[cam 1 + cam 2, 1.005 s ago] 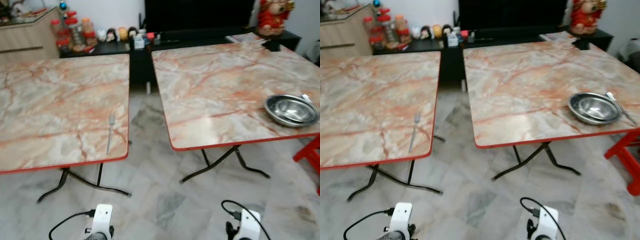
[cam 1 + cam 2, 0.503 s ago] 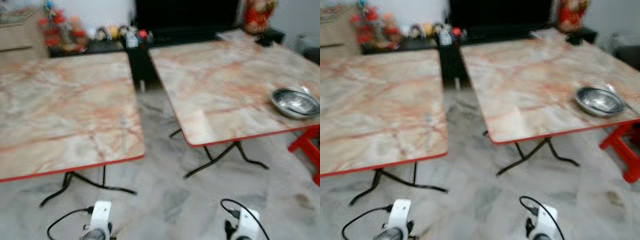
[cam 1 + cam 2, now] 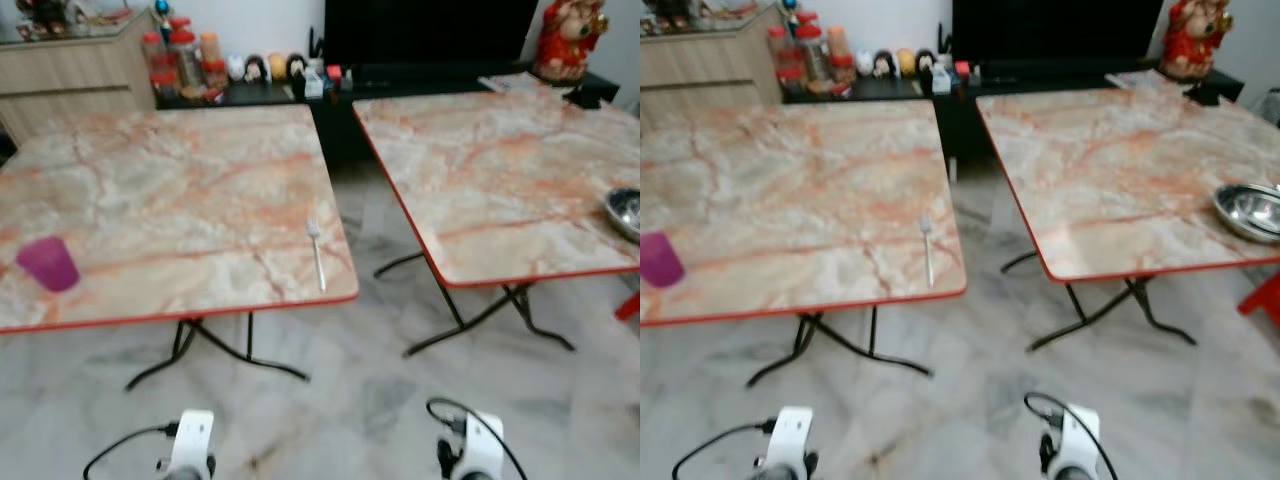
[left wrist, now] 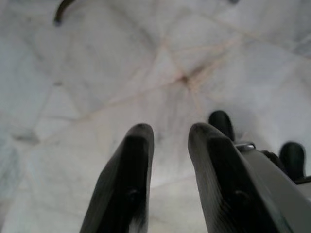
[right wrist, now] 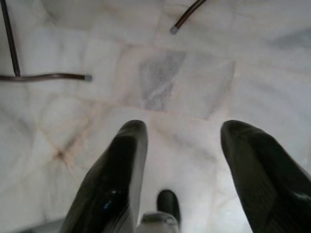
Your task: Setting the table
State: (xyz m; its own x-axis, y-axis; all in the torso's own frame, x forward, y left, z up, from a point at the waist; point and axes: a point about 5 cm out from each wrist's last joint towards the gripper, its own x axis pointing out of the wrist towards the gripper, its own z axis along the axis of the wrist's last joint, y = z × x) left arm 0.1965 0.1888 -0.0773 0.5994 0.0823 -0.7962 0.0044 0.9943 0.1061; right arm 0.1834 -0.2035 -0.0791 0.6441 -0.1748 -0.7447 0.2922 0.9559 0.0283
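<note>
The steel bowl (image 3: 626,211) on the right counter (image 3: 1120,170) is cut off by the picture's right edge, so part of its rim is out of sight. A red piece of furniture (image 3: 1262,298) below it shows as a mere sliver at the same edge; what it is cannot be told. The left counter (image 3: 170,200) runs off the left edge. On the dark shelf (image 3: 240,95) at the back, jars (image 3: 183,60) and small figurines (image 3: 270,66) are too small and soft to identify. Both arms are cropped at the bottom, showing just their white wrists (image 3: 190,445). In the left wrist view, the fingers (image 4: 127,184) are blurred and cut off below.
</note>
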